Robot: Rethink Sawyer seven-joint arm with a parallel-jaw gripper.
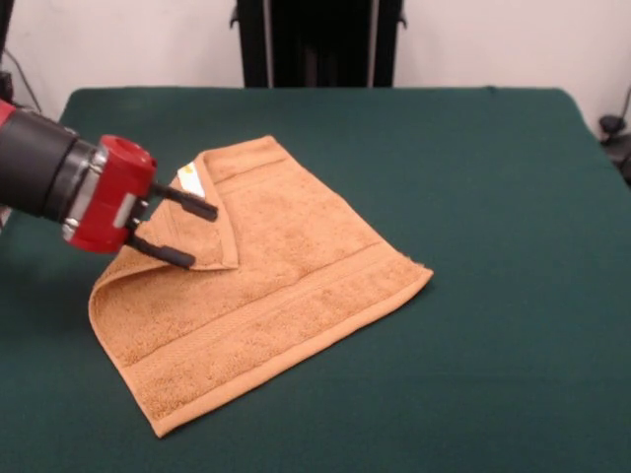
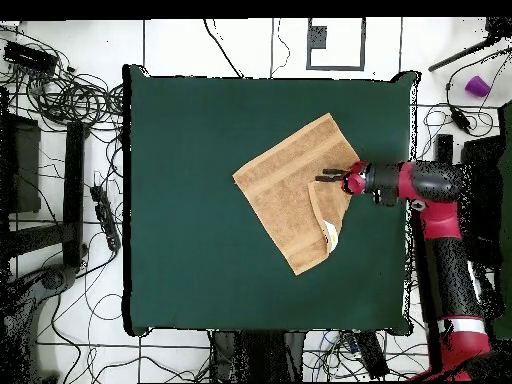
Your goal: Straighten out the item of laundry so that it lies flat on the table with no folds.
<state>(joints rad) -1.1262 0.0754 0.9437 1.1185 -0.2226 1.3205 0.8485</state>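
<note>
**A:** What is the biggest thing in view?

**B:** The table, a wide rectangle covered in dark green cloth. It fills most of the front view, and in the overhead view it sits among tangled cables on a pale floor.

**A:** And the robot?

**B:** The arm is next in size. In the overhead view it rises from the bottom right corner, bends, and reaches in over the table's right edge. In the front view it enters from the left edge, lying nearly level, black with a red end.

**A:** Where is the towel?

**B:** The towel, orange-tan terry, lies on the table, turned like a diamond. In the front view it sits left of centre; in the overhead view it sits right of centre. Most of it is flat, with a woven band running parallel to its lower edge. One corner is folded over onto the rest, forming a triangular flap on the side nearest the arm.

**A:** What is the gripper doing?

**B:** The gripper points sideways at that flap. Its two thin black fingers are spread apart, one above the other, and their tips reach the flap's edge. They pinch nothing that I can see.

**A:** Anything smaller?

**B:** A small white label shows at the flap's edge, just beside the upper finger.
</note>
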